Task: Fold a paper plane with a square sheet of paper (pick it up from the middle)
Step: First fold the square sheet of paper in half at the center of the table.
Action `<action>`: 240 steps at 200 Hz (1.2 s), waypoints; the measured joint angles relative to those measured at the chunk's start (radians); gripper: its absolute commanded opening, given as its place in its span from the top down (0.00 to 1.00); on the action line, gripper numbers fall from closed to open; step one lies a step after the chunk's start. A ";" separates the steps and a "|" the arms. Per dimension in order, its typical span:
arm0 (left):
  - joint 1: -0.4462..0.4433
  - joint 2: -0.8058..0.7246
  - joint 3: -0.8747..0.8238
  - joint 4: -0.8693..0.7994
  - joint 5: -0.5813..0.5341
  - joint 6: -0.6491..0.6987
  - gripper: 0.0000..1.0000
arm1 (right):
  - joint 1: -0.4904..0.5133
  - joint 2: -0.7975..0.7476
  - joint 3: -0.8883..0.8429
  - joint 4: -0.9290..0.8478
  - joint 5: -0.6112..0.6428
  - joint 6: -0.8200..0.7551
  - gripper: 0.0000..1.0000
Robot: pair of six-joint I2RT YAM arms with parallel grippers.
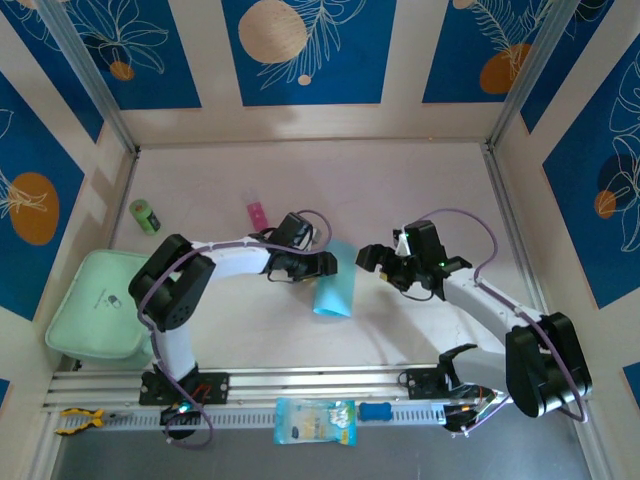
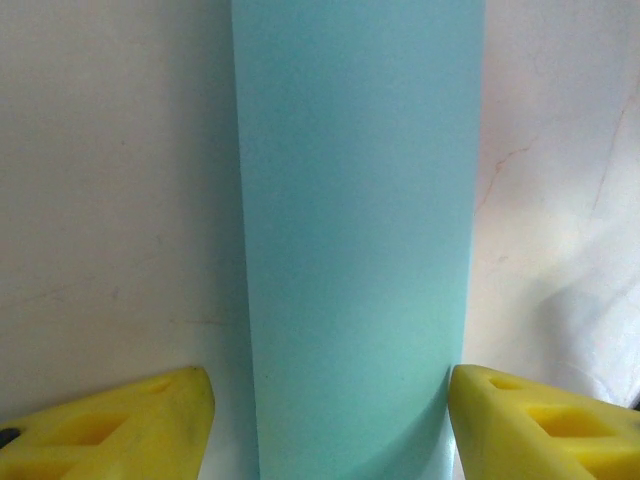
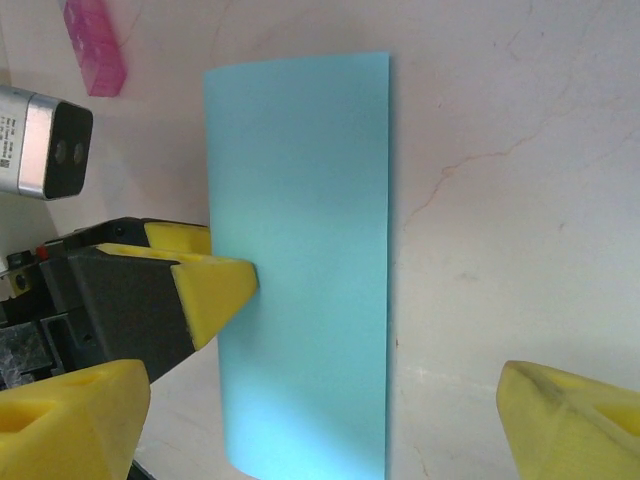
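No legible text: print on the grey camera housing (image 3: 45,140) and the printed packet (image 1: 315,421) too small to read.

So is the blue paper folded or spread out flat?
Folded. The sheet of paper lies as a narrow rectangle, not a square, and its left long side curves over in a soft bend that is not pressed flat.

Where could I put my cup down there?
Bare tabletop runs along the back wall right of the pink block, and between the blue paper and the near rail. Crowded: around the paper, between left arm and right arm, and by the tray.
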 measured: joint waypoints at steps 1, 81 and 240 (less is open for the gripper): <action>0.000 0.000 0.000 0.000 0.000 0.000 0.36 | 0.000 0.000 0.000 -0.001 0.000 0.000 0.11; 0.013 -0.018 -0.016 -0.016 -0.036 0.004 0.42 | 0.005 0.050 0.000 0.014 -0.053 0.006 0.18; 0.044 0.013 0.046 -0.138 -0.018 0.110 0.45 | 0.079 0.202 0.043 0.089 -0.075 0.084 0.48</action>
